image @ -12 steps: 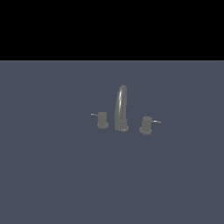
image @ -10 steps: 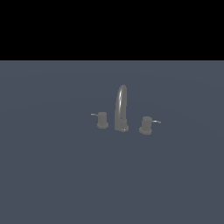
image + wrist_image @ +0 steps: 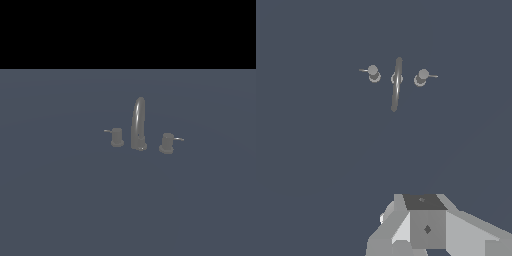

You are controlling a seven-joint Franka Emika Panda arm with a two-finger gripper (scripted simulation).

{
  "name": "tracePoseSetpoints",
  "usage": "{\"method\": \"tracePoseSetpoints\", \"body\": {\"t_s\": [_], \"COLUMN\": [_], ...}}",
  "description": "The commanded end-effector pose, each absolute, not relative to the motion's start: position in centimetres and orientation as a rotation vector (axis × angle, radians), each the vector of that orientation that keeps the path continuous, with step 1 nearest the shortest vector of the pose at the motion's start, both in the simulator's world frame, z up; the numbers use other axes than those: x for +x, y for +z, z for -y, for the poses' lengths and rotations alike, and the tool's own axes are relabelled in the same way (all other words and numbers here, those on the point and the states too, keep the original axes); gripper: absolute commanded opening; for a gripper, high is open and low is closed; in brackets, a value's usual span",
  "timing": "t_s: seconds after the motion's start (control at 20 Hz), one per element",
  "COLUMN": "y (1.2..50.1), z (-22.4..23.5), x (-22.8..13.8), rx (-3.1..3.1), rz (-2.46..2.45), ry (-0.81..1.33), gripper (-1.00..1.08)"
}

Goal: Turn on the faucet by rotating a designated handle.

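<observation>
Nothing has moved since the earlier exterior frames; faucet set stands as before.

Bench (image 3: 60, 200): plain dark blue-grey surface, far edge meeting black.

Faucet (image 3: 138, 123): grey arched spout, upright, mid-bench, well apart from every edge.

Handle (image 3: 117, 136): plain straight knob just beside the spout on the exterior view's left, thin lever rod pointing outward.

Second knob (image 3: 166, 143): wider base collar, opposite side, lever outward.

Gripper (image 3: 423, 227): grey housing only, well apart from the faucet; fingertips hidden, open or closed cannot be told.
</observation>
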State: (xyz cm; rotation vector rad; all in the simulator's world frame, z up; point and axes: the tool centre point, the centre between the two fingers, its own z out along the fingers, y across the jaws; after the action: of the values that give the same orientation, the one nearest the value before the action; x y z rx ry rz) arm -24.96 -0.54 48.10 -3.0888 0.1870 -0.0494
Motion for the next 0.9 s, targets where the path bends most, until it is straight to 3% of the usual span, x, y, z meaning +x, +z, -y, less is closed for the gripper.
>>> {"method": "tracePoseSetpoints", "body": {"t_s": [0.0, 0.85], "y": [47.4, 39.2], "z": [0.0, -5.8], "x": [-24.7, -19.9], "rx": [-3.087, -3.011], "rz": [-0.229, -0.739], "ry": [-0.048, -0.039], "gripper": [-1.0, -1.0]}}
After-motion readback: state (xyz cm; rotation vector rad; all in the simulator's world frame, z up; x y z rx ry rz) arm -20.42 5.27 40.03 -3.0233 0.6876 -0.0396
